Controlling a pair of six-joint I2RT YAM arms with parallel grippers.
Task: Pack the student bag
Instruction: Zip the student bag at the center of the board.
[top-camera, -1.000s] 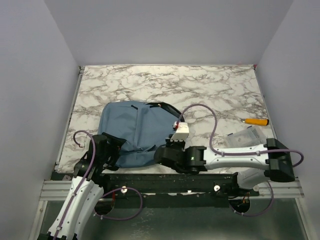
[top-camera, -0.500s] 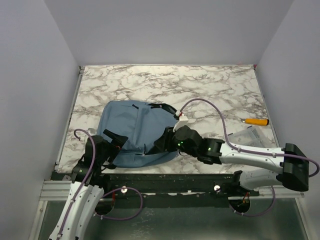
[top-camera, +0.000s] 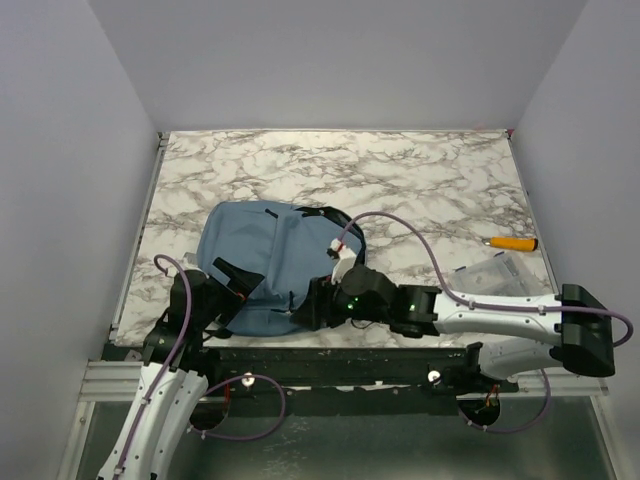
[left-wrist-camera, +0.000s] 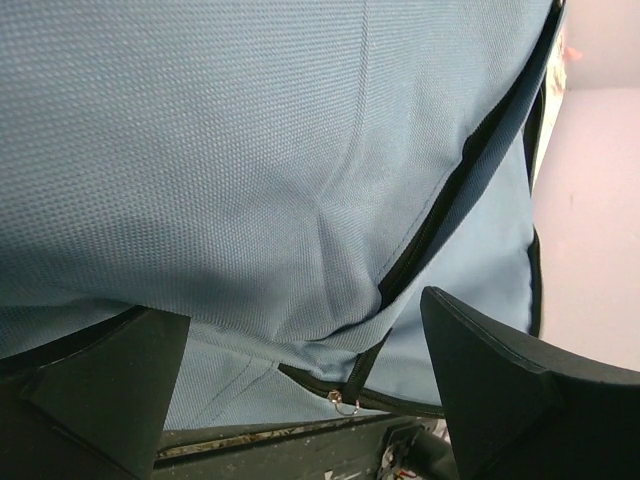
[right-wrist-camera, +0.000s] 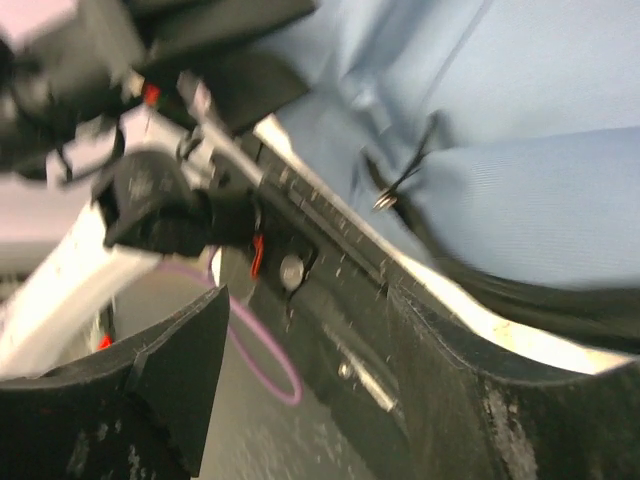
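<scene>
I count one bag (top-camera: 262, 255) on the counter (top-camera: 430, 180) and one orange pen (top-camera: 513, 243) well apart. My left pincer (left-wrist-camera: 300, 350) and right pincer (right-wrist-camera: 300, 340) both stand open, empty, at the bag's near edge.

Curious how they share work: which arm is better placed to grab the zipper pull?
Probably right: the zipper pull of the student bag lies near the open right fingers; the left fingers sit farther.

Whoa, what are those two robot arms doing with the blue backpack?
Two robot arms are working on the student bag, which lies flat on the marble table. Both the left gripper and the right gripper are open at its near edge, holding nothing. An orange pen lies off to the right.
</scene>
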